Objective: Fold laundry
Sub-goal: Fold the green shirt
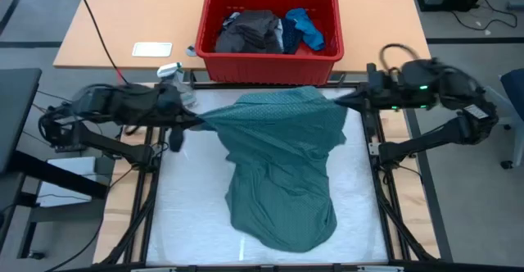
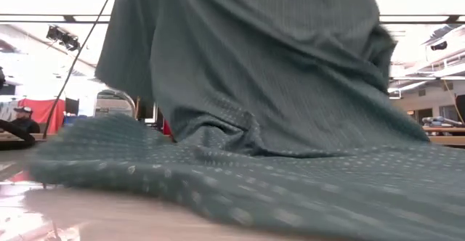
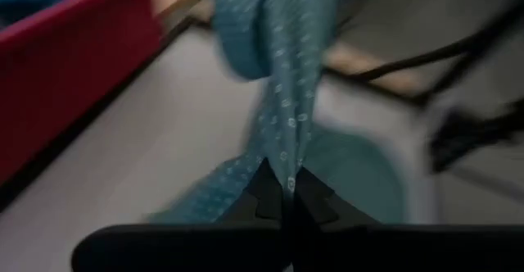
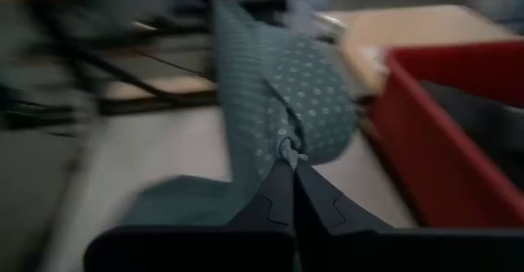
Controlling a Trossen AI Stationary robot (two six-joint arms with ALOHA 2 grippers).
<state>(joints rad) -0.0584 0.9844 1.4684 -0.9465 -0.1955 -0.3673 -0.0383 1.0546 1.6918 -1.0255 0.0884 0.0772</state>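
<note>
White bench (image 1: 196, 223), frame centre: teal-green shirt (image 1: 282, 165) stretched left–right between left hand (image 1: 190, 118) and right hand (image 1: 354, 100), both clamped on its upper edge.

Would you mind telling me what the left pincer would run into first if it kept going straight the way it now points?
Probably the teal shirt itself: the left pincer is shut on one edge and points across the table toward the right pincer, which grips the opposite edge. The stretched cloth lies directly ahead; depth beyond it is unclear.
</note>
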